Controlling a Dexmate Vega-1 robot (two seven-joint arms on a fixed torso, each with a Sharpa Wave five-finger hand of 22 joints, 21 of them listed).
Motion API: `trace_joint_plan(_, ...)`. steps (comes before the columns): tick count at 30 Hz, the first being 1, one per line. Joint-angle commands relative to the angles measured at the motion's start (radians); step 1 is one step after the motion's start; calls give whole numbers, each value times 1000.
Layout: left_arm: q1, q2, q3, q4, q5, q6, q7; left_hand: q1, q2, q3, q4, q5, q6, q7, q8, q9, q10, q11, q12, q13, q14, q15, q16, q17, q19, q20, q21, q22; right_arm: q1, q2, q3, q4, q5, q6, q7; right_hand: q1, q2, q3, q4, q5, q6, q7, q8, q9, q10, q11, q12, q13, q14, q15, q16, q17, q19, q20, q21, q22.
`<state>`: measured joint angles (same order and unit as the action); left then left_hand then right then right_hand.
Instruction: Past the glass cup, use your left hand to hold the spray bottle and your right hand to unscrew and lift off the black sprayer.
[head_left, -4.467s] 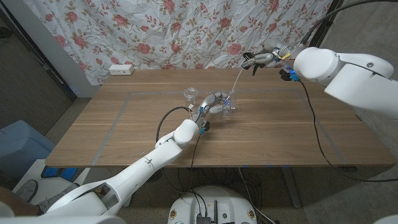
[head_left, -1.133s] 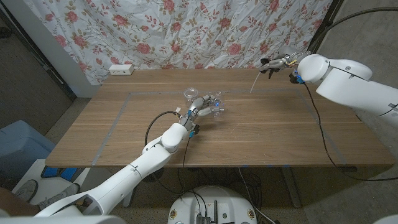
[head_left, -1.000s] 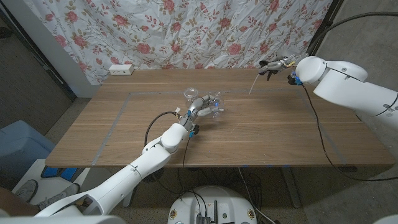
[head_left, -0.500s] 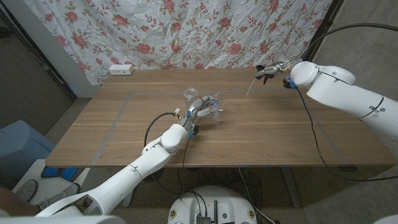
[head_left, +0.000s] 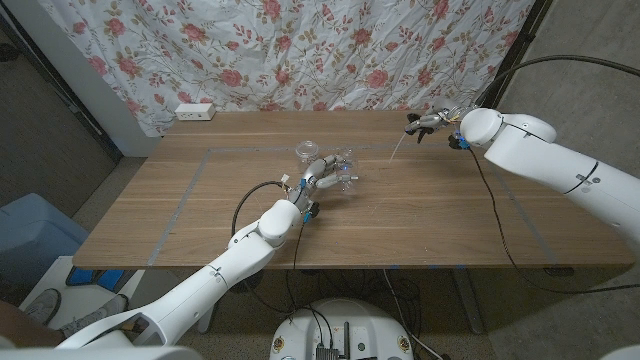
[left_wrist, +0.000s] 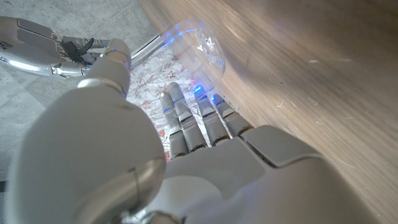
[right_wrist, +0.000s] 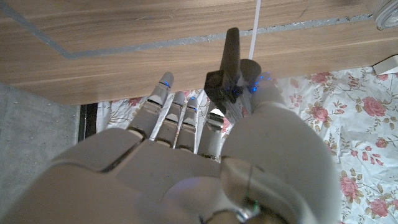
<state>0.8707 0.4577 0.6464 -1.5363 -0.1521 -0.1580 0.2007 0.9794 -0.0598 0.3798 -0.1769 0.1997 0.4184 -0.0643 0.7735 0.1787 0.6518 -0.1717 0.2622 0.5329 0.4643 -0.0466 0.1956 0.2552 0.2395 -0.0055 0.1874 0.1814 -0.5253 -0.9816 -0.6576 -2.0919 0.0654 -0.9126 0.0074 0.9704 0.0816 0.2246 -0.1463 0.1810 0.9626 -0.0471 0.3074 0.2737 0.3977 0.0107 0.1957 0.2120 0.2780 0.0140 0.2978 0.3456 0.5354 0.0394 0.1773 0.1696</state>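
Spray bottle (head_left: 345, 172) — clear, mid-counter, gripped by left robot hand (head_left: 325, 174); fingers closed round the body, neck end toward the right. Tilt unclear at this size.

Black sprayer (head_left: 412, 124) — off the bottle, pinched in right robot hand (head_left: 432, 121), far right, well apart from bottle. White dip tube (head_left: 400, 145) hangs from it, slanting down-left toward the counter (head_left: 200, 215); tip near the surface, contact unclear. Right wrist view: sprayer's long axis runs out past the fingertips (right_wrist: 165, 81).

Glass cup (head_left: 307, 151) — just beside left robot hand, far-left of bottle.

Judgement: unscrew and lift look done; next is prob. set-down of the sprayer — right robot hand holds it, bottle lies to its near-left.

Backdrop: floral curtain (head_left: 280, 50), white power strip (head_left: 194, 111).
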Motion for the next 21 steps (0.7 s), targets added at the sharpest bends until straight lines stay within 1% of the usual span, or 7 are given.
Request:
trace_joint_plan(1,3,1,4,-3,0,2,3,-120,129,10,8,2,62,-44,100,3,28,-25,-2,-4,-2,-98,4,-1,-4,4,3,2,-7,32,-15,75,-3,77,24,-7,1,-7,-1,6,23,-27,-3,1,-14,3,-2,1,-7,-5,-4,4,2,-23,6,2)
trace_joint_plan(10,6,5,2,-7,3,4,7,-122,129,9,8,2,76,-46,89,2,38,-25,-3,-15,-1,-100,8,-9,-6,4,6,1,-9,46,-34,131,-33,149,41,-12,0,-9,-1,6,21,-30,-5,0,-33,-1,-5,1,-21,-11,-11,4,-4,-39,7,1)
trace_joint_plan(18,7,6,1,-9,2,4,7,-124,131,9,8,2,83,-41,79,2,45,-26,-5,-24,1,-100,11,-15,-6,4,7,1,-23,64,-37,187,-49,211,47,-17,0,-11,0,6,19,-31,-6,-1,-42,0,-5,1,-27,-14,-14,3,2,-50,11,1)
trace_joint_plan(21,8,7,0,-11,1,6,7,-124,131,8,9,2,87,-40,76,2,46,-27,-6,-28,1,-100,11,-17,-7,4,8,1,-19,75,-43,204,-58,207,55,-18,-1,-12,0,5,19,-32,-7,-1,-44,0,-5,1,-29,-15,-15,3,4,-52,12,1)
